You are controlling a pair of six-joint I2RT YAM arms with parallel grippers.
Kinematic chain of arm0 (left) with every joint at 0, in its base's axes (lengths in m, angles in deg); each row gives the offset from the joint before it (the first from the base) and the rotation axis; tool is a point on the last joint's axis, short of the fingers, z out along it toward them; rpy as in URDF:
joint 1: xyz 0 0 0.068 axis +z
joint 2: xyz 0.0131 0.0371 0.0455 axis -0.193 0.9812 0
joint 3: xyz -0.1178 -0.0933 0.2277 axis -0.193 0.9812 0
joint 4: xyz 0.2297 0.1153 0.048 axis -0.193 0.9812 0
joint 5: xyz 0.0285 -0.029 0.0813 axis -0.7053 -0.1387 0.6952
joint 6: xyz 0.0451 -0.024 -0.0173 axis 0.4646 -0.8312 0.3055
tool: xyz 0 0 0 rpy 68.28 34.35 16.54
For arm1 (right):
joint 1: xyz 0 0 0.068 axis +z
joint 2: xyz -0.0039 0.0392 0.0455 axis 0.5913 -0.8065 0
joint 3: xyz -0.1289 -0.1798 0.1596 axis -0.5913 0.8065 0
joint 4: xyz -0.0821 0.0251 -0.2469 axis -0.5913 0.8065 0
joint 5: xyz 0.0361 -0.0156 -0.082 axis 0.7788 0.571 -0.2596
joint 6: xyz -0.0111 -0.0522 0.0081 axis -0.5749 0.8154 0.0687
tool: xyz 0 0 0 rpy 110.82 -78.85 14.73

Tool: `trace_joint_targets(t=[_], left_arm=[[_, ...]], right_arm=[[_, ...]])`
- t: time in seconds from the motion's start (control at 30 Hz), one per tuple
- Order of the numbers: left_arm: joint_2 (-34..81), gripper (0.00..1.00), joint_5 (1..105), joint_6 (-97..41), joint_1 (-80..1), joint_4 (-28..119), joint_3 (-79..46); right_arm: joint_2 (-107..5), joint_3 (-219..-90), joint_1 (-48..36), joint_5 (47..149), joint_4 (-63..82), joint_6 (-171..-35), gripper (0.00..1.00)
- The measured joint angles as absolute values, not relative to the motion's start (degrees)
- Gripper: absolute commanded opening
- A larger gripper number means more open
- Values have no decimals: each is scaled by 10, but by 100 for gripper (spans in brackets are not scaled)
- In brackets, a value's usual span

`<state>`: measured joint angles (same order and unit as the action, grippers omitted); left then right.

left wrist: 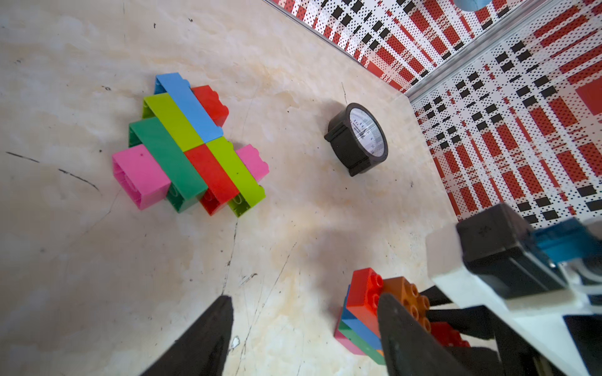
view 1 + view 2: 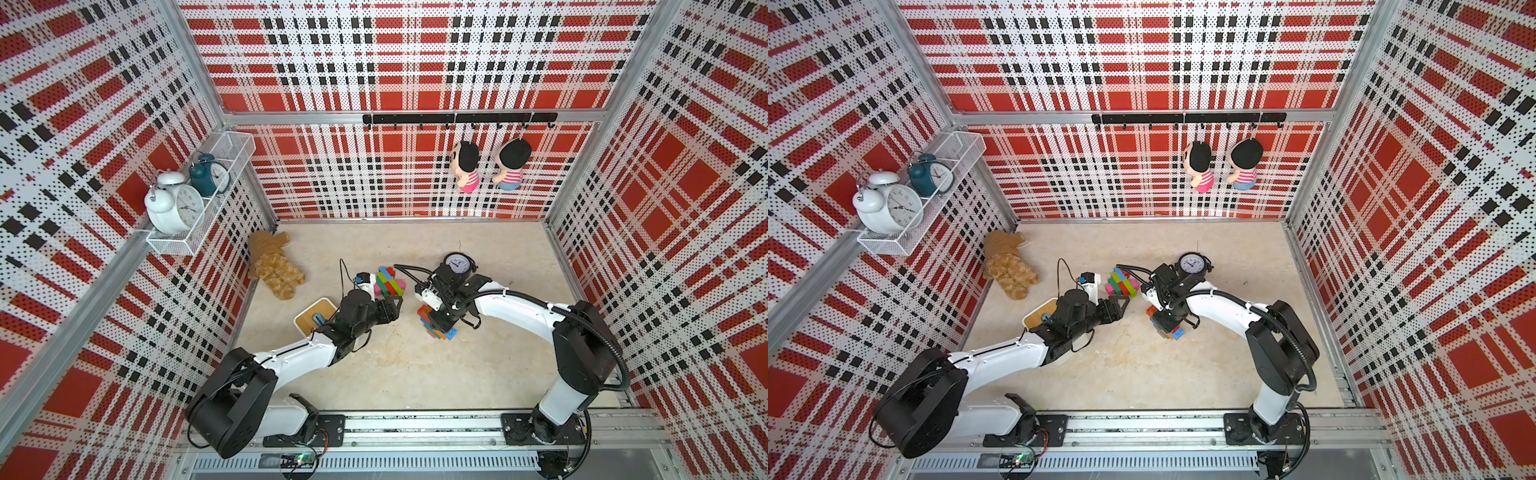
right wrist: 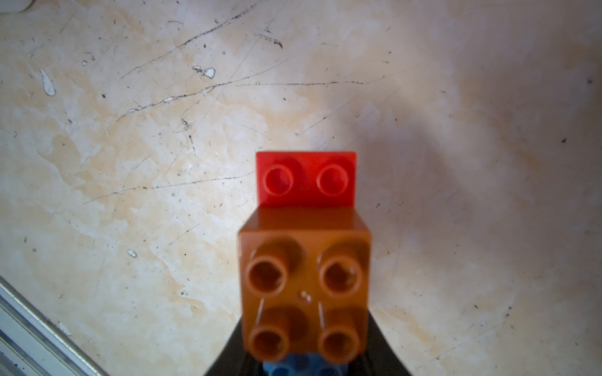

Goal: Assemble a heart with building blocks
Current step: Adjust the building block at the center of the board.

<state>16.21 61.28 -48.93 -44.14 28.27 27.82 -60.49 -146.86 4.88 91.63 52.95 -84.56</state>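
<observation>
A flat assembly of pink, green, lime, red and blue blocks [image 1: 192, 143] lies on the table, seen in both top views [image 2: 390, 282] [image 2: 1122, 284]. To its right stands a second, upright stack of blocks [image 2: 449, 333] [image 2: 1177, 333] [image 1: 361, 302]. My right gripper [image 3: 304, 355] points down over that stack, shut on the orange block [image 3: 304, 286] at its top. A red block [image 3: 306, 179] sits one step lower beside it. Near the flat assembly my left gripper [image 1: 306, 301] [image 2: 397, 307] hovers open with nothing between its fingers.
A small black clock [image 2: 459, 264] [image 1: 358, 140] stands behind the right arm. A brown teddy bear [image 2: 274, 266] lies at the left wall. Under the left arm is a white tray with a wooden lid [image 2: 309, 318]. Two dolls [image 2: 467, 166] hang on the back wall.
</observation>
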Motion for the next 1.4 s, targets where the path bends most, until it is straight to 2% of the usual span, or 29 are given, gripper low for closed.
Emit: trace_joint_targets(t=[0.17,0.33,0.6,0.77,0.93,1.2,1.4], left_arm=[[162,74,620,-484,-439,288,269],[160,78,641,-469,-431,305,250],[116,80,668,-456,-407,319,245],[98,80,671,-455,-394,321,245],[96,82,671,-451,-387,325,245],[94,83,671,-450,-382,330,245],[93,83,671,-450,-382,330,246]], right_arm=[[-595,-1466,41,931,528,-858,19],[-570,-1451,0,1014,491,-887,20],[-564,-1365,-88,1192,340,-1002,21],[-574,-1324,-100,1265,221,-1090,22],[-604,-1292,-102,1299,112,-1166,23],[-647,-1257,-102,1314,18,-1237,25],[-656,-1240,-108,1323,-31,-1265,34]])
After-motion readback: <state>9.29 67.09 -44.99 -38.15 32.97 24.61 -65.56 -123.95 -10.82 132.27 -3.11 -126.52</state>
